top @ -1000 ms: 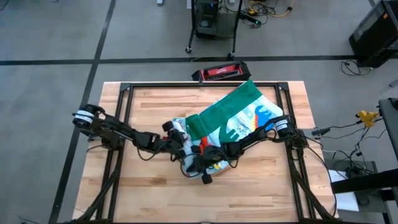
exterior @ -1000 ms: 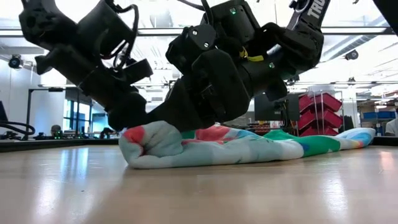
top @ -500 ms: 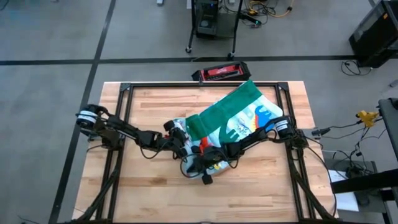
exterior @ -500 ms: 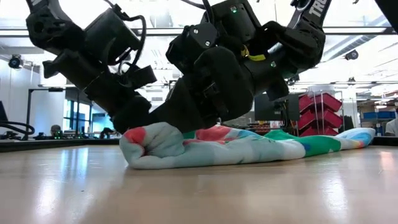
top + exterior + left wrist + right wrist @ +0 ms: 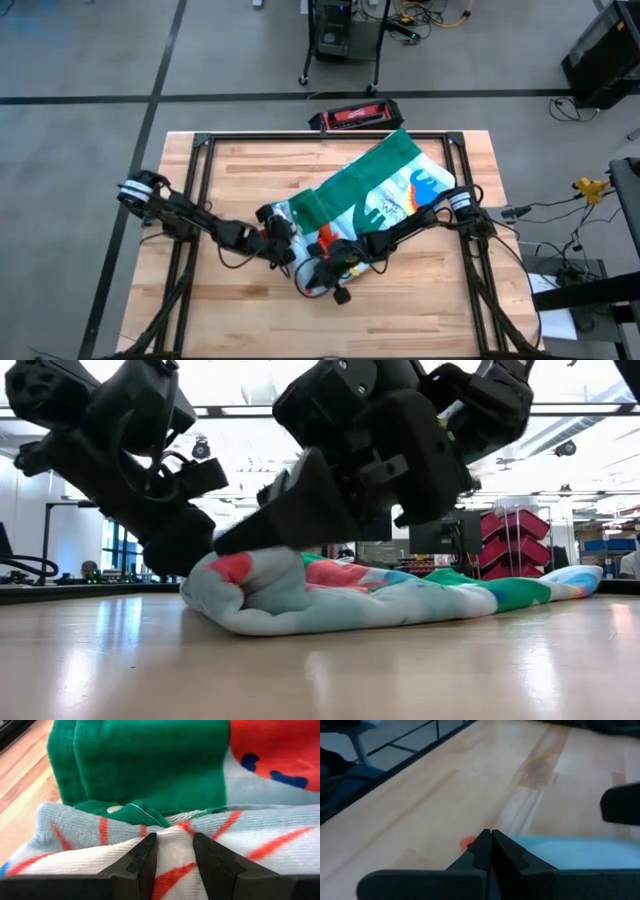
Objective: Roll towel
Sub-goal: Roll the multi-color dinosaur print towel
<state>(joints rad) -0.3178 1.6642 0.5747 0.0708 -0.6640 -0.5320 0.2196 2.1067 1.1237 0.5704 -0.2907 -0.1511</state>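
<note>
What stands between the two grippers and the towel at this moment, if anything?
Nothing visible does. The left gripper already pinches a fold of the towel between its fingers. The right gripper is closed at the towel's rolled end, with pale cloth just beyond its fingertips. Only bare table lies around the roll.

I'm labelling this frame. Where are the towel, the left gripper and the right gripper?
towel [image 5: 360,175]: high view, on its green back.
left gripper [image 5: 175,852]: left wrist view, between its fingertips, pinching a towel fold.
right gripper [image 5: 491,842]: right wrist view, at its closed fingertips.
</note>
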